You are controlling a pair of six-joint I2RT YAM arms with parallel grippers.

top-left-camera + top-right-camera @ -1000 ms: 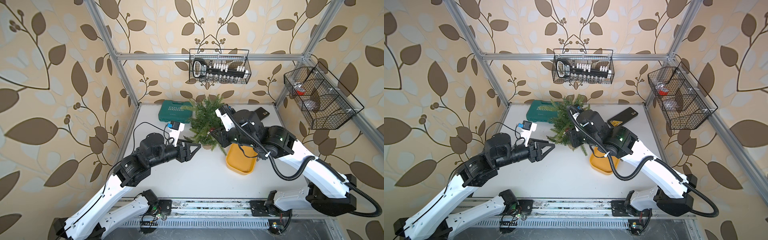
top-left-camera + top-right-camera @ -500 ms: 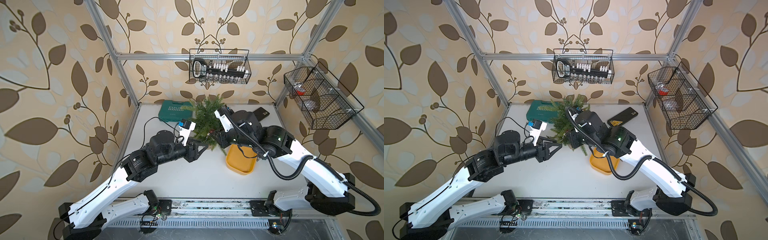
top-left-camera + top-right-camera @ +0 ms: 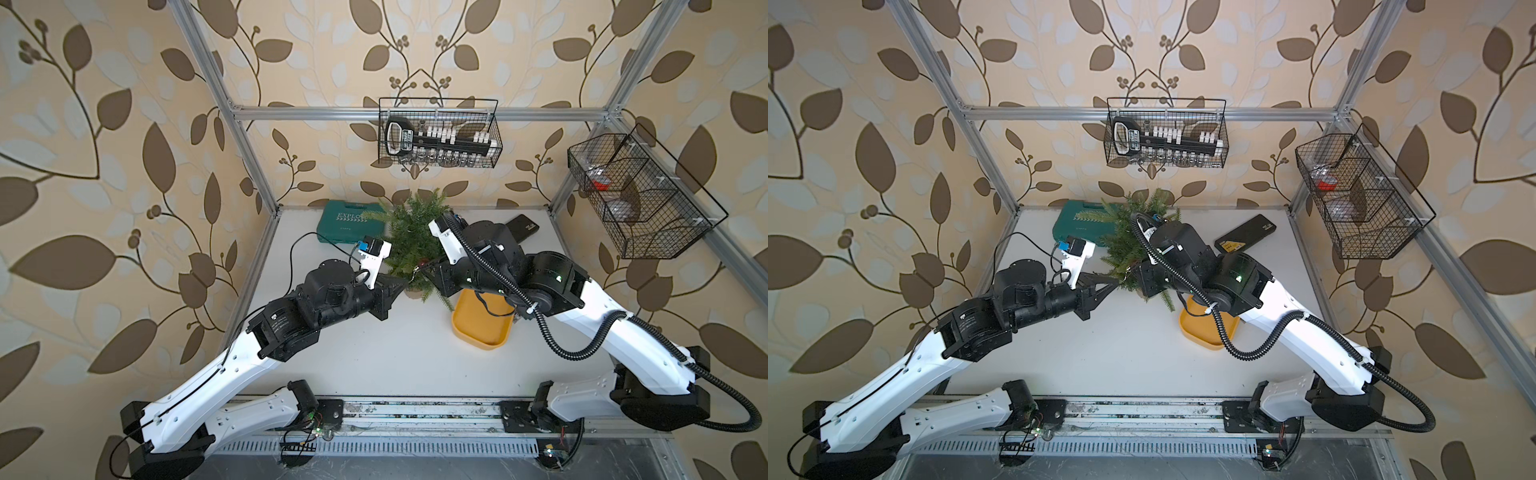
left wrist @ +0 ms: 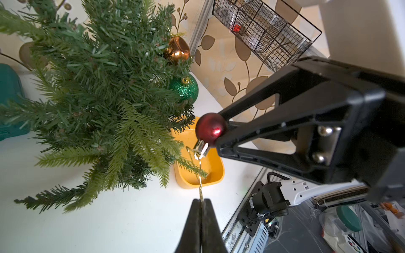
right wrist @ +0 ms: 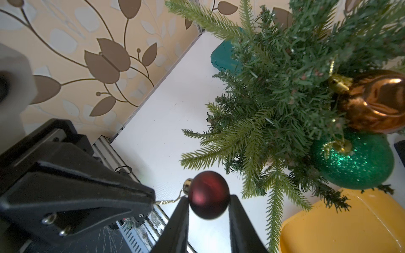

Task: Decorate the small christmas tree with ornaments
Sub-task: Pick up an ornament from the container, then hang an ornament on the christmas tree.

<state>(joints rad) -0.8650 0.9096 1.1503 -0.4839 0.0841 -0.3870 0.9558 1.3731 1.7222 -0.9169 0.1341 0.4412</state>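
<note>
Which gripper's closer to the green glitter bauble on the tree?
Right. The right gripper, shut on the red bauble, is just off the tree branches where the green glitter bauble hangs. The left gripper pinches the red bauble's gold loop, farther out.

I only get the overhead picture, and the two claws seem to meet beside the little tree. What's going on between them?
Observer: The right gripper clamps a small dark red bauble between its fingers; its wrist camera shows this plainly.
Operator: And the other claw?
Observer: The left gripper is shut on the thin gold loop that runs from that bauble's cap.
Operator: Is the tree bare so far?
Observer: No. An amber-gold bauble and a glittery green bauble already hang on the small christmas tree, low among the branches where your view cannot reach.
</note>
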